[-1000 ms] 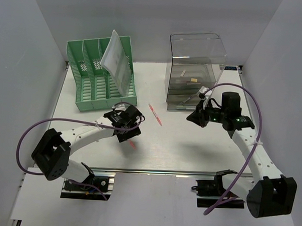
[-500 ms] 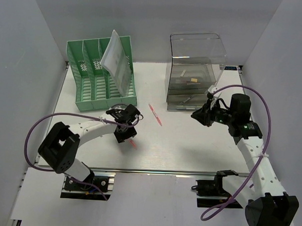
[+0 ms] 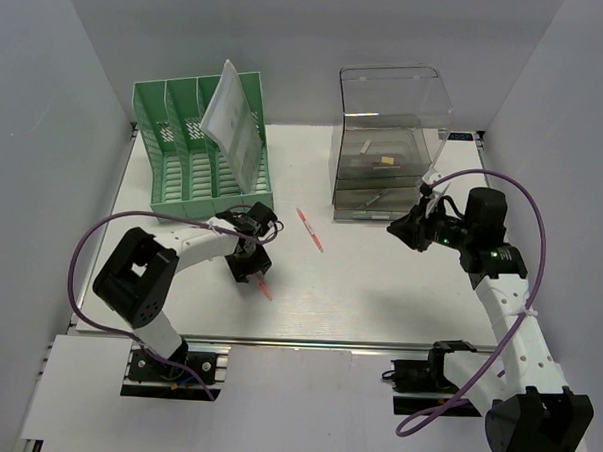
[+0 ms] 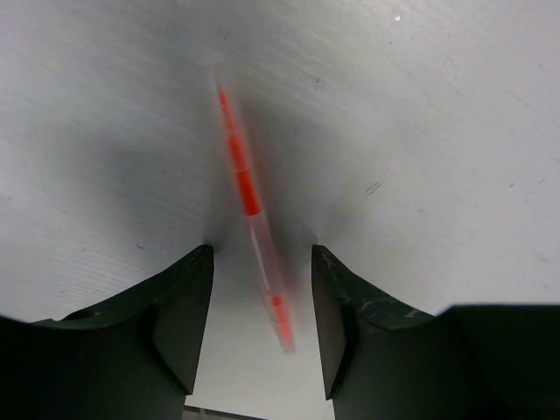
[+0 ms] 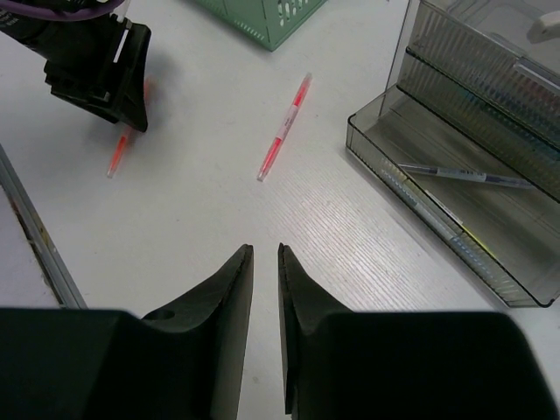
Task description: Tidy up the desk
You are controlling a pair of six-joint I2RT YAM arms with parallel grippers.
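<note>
likely step: picking up the thin red-and-clear plastic pen [image 4: 249, 188] on the near-left of the large flat white matte table [image 3: 379, 289] — the left fingers [image 4: 175, 324] stand released, straddling it, and need to lower and pinch. the right fingers [image 5: 219, 315], slightly parted and empty, hover near the clear plastic drawer box [image 3: 386, 130]. a metal rail [image 3: 326, 344] edges the near side — open room lies rightward.

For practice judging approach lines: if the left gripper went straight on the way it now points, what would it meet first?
The red pen lying on the desk, straddled by the open left gripper; how near it is remains unclear.
</note>
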